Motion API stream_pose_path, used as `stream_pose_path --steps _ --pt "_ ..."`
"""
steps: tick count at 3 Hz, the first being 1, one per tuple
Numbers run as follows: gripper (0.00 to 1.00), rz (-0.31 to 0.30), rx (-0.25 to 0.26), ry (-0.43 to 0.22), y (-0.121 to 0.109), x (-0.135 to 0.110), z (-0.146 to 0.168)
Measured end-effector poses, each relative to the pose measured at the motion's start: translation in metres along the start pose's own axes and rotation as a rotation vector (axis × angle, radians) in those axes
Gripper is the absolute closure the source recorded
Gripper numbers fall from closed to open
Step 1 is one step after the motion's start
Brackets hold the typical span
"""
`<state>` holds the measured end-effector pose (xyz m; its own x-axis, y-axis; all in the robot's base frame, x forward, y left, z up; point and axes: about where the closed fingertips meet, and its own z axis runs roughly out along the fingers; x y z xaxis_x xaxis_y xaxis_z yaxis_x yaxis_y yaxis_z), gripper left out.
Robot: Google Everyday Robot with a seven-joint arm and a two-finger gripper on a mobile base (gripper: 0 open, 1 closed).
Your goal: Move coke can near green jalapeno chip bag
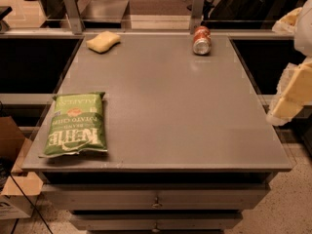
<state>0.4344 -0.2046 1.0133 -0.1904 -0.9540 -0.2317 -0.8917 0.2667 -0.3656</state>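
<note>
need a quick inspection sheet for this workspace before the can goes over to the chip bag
surface: grey table, flat
job's things: coke can on its side at the far edge; chip bag flat at the near left corner; well apart
clutter: sponge, far left
grippers: gripper past the table's right edge, away from the can
cables: thin dark line at lower left, maybe a cable
surroundings: cardboard box on the floor, left

Smooth matt grey desk (pixel 161 106) with a faint sheen; coke can (pixel 202 40) of glossy metal; green jalapeno chip bag (pixel 75 126) of crinkly shiny plastic; porous yellow sponge (pixel 103 41); pale, matt gripper (pixel 291 95) beyond the desk's right edge
</note>
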Motion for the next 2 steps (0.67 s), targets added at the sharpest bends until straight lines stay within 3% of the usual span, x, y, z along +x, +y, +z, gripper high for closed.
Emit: stream_pose_path --steps 1,2 --pt "0.0 0.0 0.0 0.0 0.0 0.0 0.0" --pt "0.0 0.006 0.02 -0.043 -0.0044 -0.0041 -0.0012"
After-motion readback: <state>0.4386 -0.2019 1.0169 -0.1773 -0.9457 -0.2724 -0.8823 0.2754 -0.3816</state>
